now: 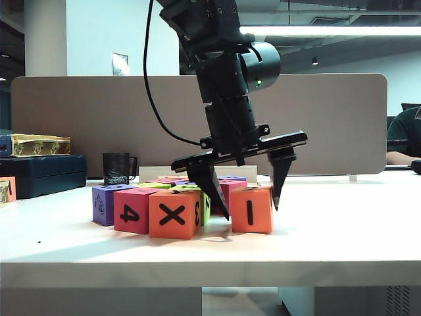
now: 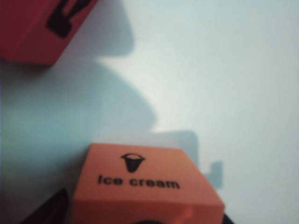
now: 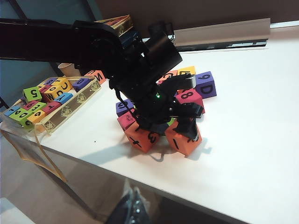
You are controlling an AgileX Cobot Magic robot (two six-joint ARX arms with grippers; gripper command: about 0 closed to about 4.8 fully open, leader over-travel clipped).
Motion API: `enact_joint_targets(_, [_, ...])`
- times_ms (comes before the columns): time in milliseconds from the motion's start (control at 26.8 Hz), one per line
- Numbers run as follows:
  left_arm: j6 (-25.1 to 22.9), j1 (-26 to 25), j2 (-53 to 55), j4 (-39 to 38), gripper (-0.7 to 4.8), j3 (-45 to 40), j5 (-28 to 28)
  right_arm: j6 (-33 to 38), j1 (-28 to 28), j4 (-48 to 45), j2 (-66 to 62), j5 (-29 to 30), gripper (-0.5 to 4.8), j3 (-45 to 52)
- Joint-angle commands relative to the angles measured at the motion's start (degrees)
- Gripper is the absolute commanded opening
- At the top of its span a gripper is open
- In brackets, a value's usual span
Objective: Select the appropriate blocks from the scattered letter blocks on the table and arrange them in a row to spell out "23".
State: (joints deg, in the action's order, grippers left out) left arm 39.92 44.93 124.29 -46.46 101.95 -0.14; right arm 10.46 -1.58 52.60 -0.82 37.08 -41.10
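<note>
Left end effector (image 1: 245, 197) is hanging over the front of the block cluster with its fingers spread, straddling the orange "I" block (image 1: 251, 209), which is sitting on the table (image 1: 342, 230); no clamp visible, so treat that block as not gripped. Left wrist view is showing the same block's side face, "ice cream" print (image 2: 140, 179), right under the camera. Right end effector (image 3: 133, 210) is sitting high and back off the table's near edge, barely in its own view; you can't tell its state from this.

Step in hand, my read: you're still picking or clearing, since no "2"–"3" row is standing anywhere. "I" isn't a target. The orange "X" block (image 1: 173, 214) is showing a "3" on its side face in the right wrist view (image 3: 152, 136). A "2" is readable on a green block in the pile.

Next move: you're needing to lift clear, get the "2", then regrasp the "3" block squarely without nudging the red "4" block (image 1: 134, 210) beside it.
</note>
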Motion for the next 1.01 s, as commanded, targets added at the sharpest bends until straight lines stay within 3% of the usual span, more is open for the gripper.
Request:
enact_joint_targets(37, [-3.21, 0.07, -0.44, 0.44, 3.6, 0.17, -0.09, -0.17, -0.02, -0.5, 0.61, -0.07, -0.01, -0.15])
enact_joint_targets(112, [-4.92, 0.07, -0.48, 0.31, 3.91, 0.2, -0.07, -0.2, -0.02, -0.5, 0.61, -0.07, -0.01, -0.15])
enact_joint_targets(224, [-5.64, 0.07, -0.55, 0.22, 4.79, 0.22, 0.74, -0.17, -0.02, -0.5, 0.61, -0.07, -0.01, -0.15])
enact_joint_targets(560, [-9.77, -0.04, -3.78, 1.27, 4.79, 0.33, 2.89, -0.17, -0.02, -0.5, 0.61, -0.07, -0.01, -0.15])
enact_joint_targets(747, [-17.4, -0.04, -8.59, 1.99, 4.79, 0.33, 1.84, -0.17, -0.02, -0.44, 0.61, -0.07, -0.01, -0.15])
enact_joint_targets(859, [-20.48, -0.94, -11.54, 1.27, 4.79, 0.33, -4.79, -0.17, -0.02, -0.42, 0.61, -0.07, -0.01, -0.15])
enact_joint_targets(1008, [-30.32, -4.31, -12.11, -6.01, 4.79, 0.31, -6.32, -0.17, -0.04, 0.35, 0.63, -0.07, -0.01, -0.15])
